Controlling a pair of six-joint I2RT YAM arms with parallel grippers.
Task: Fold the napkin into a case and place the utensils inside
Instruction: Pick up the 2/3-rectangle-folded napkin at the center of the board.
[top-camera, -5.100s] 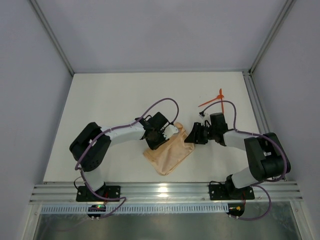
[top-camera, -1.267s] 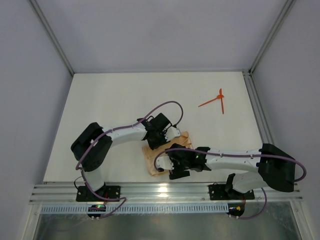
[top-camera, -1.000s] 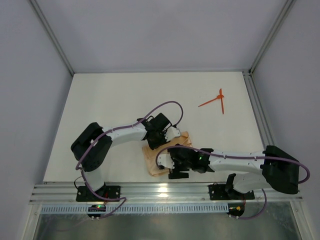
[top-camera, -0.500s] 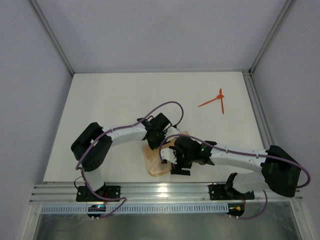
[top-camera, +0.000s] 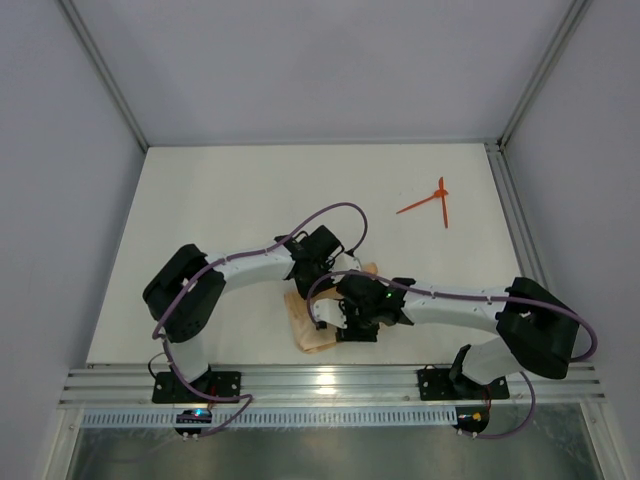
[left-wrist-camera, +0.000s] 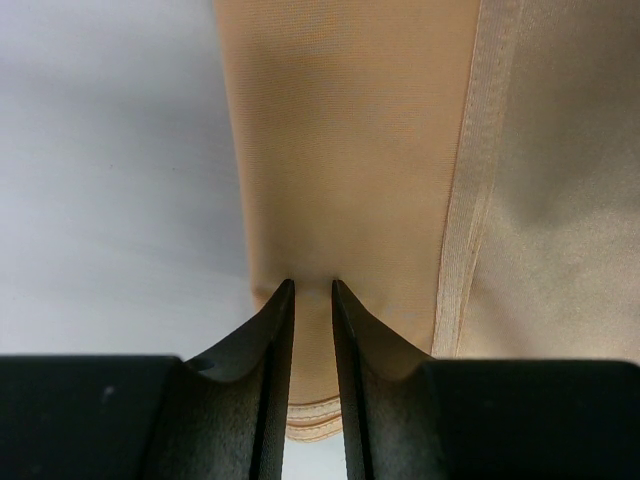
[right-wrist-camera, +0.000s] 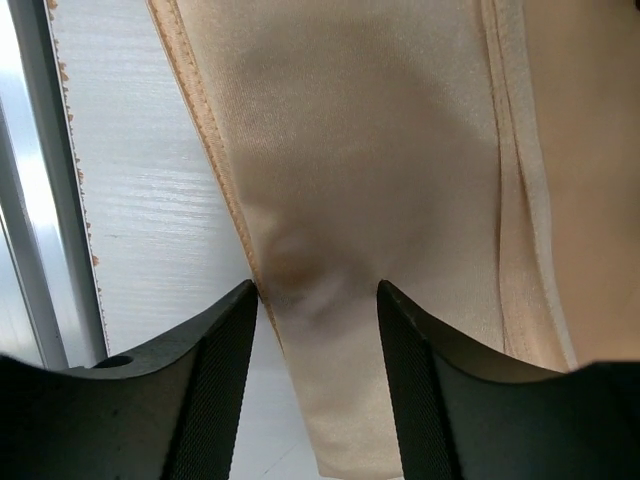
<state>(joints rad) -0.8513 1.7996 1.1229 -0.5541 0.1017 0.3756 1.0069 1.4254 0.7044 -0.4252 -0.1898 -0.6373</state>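
The left pincer (left-wrist-camera: 310, 290) is nipped almost shut on a fold of the napkin (left-wrist-camera: 350, 150). The right pincer (right-wrist-camera: 315, 288) is half open, tips astride the cloth's hem, gripping nothing. The utensils (top-camera: 430, 203) lie well beyond both, on the desk (top-camera: 230, 190).

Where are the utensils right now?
In the top view, the utensils lie crossed on the table toward its far right corner, well apart from the napkin at the near middle.
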